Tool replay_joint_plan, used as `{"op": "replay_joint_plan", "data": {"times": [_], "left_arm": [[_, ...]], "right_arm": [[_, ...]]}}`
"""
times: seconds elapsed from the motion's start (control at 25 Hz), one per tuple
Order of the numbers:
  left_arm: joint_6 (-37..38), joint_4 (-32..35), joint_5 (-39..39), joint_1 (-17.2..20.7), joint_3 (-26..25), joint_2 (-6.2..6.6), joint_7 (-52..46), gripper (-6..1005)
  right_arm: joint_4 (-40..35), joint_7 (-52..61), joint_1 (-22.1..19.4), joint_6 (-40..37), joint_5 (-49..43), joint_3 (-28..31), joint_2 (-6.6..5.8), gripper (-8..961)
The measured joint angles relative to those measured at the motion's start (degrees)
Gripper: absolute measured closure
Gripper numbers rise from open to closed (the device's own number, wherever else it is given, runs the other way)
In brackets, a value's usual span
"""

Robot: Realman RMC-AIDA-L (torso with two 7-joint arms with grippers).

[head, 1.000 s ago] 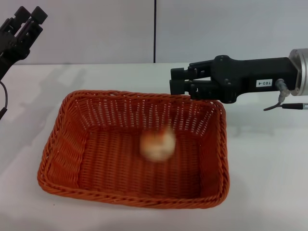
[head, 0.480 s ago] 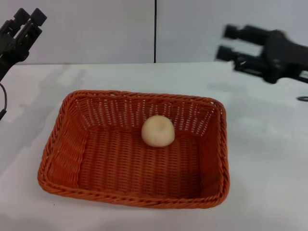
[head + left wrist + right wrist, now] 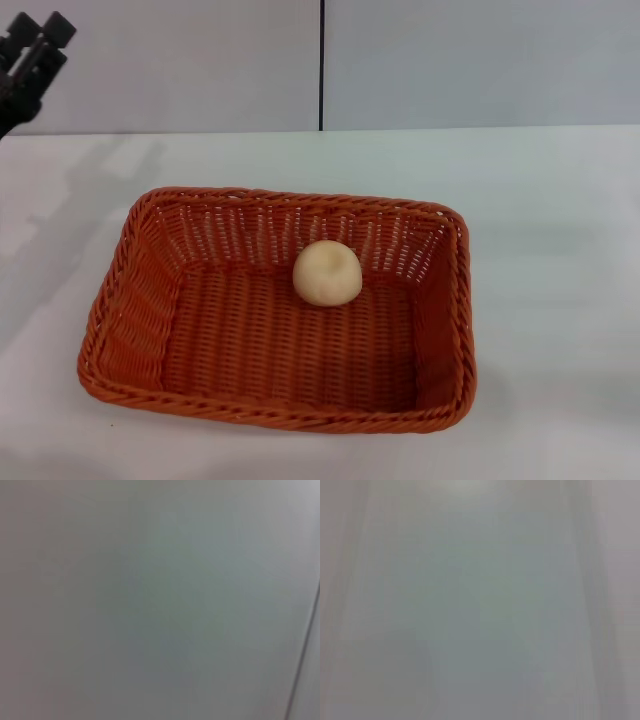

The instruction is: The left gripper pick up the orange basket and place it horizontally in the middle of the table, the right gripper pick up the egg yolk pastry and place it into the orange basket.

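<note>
1. The orange basket (image 3: 275, 320) sits flat on the white table (image 3: 540, 200), filling the lower middle of the head view, its long sides running left to right
2. The egg yolk pastry (image 3: 327, 272) rests inside the basket on the woven floor, close to the far wall and a little right of centre
3. The left gripper (image 3: 30, 55) hangs in the upper left corner of the frame, well apart from the basket; only its black fingertips show, and I cannot tell whether the jaws are open or closed
4. The right gripper is nowhere in view
5. Both wrist views show only a plain grey blur
</note>
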Motion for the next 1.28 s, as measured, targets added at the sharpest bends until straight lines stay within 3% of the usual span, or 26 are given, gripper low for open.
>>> {"op": "replay_joint_plan", "data": {"times": [0.2,1.28], "left_arm": [[0.23,-0.40,-0.07,0.28,-3.72,-0.11,1.79,413],[0.90,-0.52,-5.11,1.23,-5.18,-0.27,3.13,413]], "right_arm": [[5.73,-7.24,-1.43,-2.61,10.07,2.78,-0.01,288],[8.23,-7.06,-0.18,2.12,10.58,7.00,-0.09,288]]}}
